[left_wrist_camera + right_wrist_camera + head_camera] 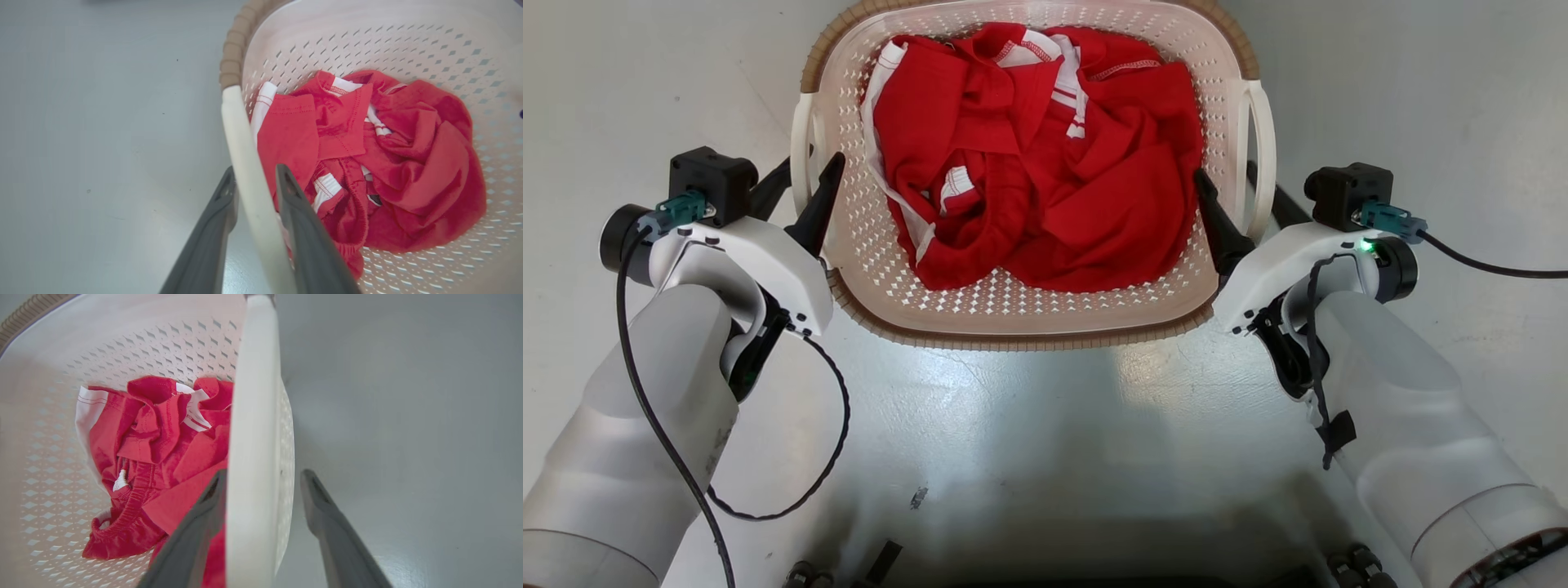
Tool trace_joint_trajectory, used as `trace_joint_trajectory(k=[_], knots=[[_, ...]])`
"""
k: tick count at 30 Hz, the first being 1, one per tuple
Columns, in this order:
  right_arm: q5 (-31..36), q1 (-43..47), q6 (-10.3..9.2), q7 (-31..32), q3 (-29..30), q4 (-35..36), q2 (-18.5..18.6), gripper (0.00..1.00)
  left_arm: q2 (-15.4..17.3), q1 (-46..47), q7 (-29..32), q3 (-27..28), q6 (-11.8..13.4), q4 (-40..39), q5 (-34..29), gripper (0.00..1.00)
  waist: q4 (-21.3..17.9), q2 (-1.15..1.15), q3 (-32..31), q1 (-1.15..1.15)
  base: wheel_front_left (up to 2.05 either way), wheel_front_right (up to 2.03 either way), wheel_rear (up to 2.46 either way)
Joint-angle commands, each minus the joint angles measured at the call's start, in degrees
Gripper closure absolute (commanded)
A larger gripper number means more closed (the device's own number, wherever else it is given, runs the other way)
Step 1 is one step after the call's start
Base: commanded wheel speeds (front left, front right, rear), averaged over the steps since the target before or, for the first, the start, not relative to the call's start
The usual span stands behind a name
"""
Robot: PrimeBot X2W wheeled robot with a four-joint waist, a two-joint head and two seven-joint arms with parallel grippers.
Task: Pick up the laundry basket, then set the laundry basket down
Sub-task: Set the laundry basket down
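The laundry basket [1013, 336], red clothes [1054, 180] inside, sits on the floor [1029, 457]. Our right gripper [1225, 171] straddles its right handle [1262, 139], fingers apart — the outer one clear. Our left gripper [809, 167] hugs its left handle [802, 147]; clamped or not, we cannot tell. Lifting now could tip it — the right side slipping free.

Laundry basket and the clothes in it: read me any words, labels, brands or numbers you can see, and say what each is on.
No text can be read.
The laundry basket has no lettering.
The red clothes show only white stripes and stitching.
A faint mark on the left forearm is too blurred to read.
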State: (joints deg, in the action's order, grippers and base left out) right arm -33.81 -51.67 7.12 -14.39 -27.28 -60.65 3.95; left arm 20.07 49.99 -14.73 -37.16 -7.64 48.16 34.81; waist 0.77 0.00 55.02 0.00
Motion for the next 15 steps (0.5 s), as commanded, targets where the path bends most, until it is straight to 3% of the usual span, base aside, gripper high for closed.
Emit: trace_joint_trajectory(k=[1,9,12,14,15], knots=[[0.28,3.58,0.36,-0.61,-0.59,0.68,-1.07,0.0,3.07,0.09,-0.27,1.64,0.15,-0.4,0.21,0.54,0.02,0.0,0.07,0.0,0.0,0.0,0.0],[0.2,3.5,0.36,-0.61,-0.56,0.78,-1.07,0.0,2.6,-0.12,-0.27,1.11,0.15,-1.41,0.93,0.5,0.3,0.0,0.3,0.0,0.0,0.0,0.0],[-0.01,3.57,0.36,-0.61,-0.81,0.97,-1.07,0.0,2.5,-0.29,-0.27,0.91,0.15,-1.72,1.39,0.27,0.27,0.0,0.19,0.0,0.0,0.0,0.0],[-0.18,3.61,0.36,-0.61,-1.01,1.12,-1.07,0.0,2.45,-0.4,-0.27,0.88,0.15,-2.08,1.75,0.05,0.27,0.0,0.12,0.0,0.0,0.0,0.0],[-0.24,3.61,0.36,-0.61,-1.08,1.16,-1.07,0.0,2.44,-0.46,-0.27,0.9,0.15,-2.22,1.89,0.0,0.27,0.0,0.08,0.0,0.0,0.0,0.0]])
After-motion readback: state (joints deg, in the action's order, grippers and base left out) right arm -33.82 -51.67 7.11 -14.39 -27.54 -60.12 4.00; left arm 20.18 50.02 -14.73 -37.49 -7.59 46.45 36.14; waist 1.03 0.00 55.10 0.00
